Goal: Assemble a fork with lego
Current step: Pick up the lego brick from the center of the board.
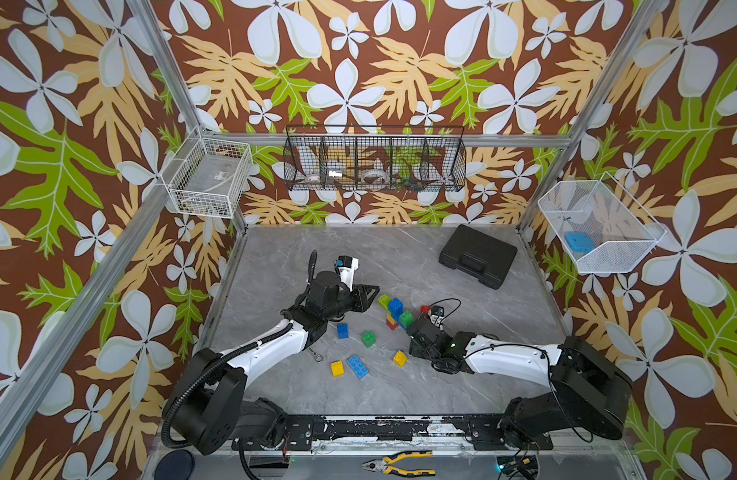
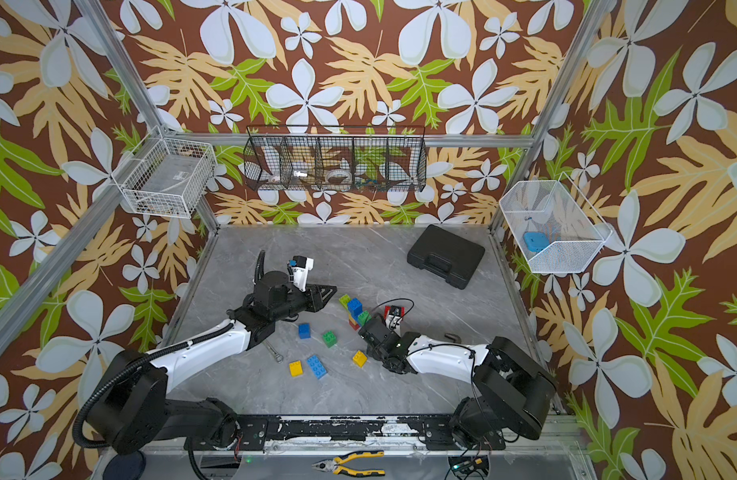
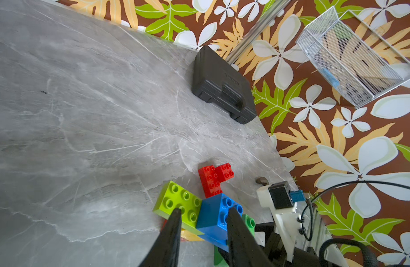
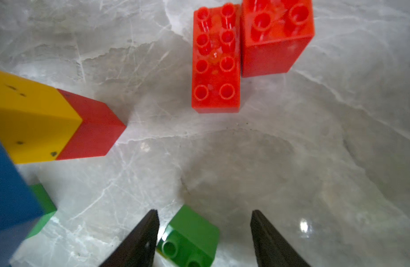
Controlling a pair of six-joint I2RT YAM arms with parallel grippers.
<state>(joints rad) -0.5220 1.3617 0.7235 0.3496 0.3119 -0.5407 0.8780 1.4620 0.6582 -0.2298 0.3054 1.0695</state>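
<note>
While the right claw (image 4: 203,211) straddles the small green square studded plastic brick (image 4: 192,233), its jaws stand about half apart and nothing is clamped yet, so the grasp looks like the step in hand. The brick lies tipped on the grey marble-look surface (image 1: 400,257), against one finger, with a clear gap to the other. Best to centre the claw first and close on the flat sides, or the brick may skid or twist. Then lift straight and keep off the part-built stack of lime, blue, green, yellow and red bricks (image 1: 396,313) just beside.

The long red studded brick (image 4: 215,60) and the square red studded brick (image 4: 278,39) sit touching, further ahead.

The left claw (image 3: 204,211) is narrowly parted and holds nothing, its tips well above the stack's lime and blue bricks. It could steady the stack.

The right arm lies low and stretched over the surface, wrist pitched down. The left arm reaches in with a bent elbow, its claw pointing at the stack.
</note>
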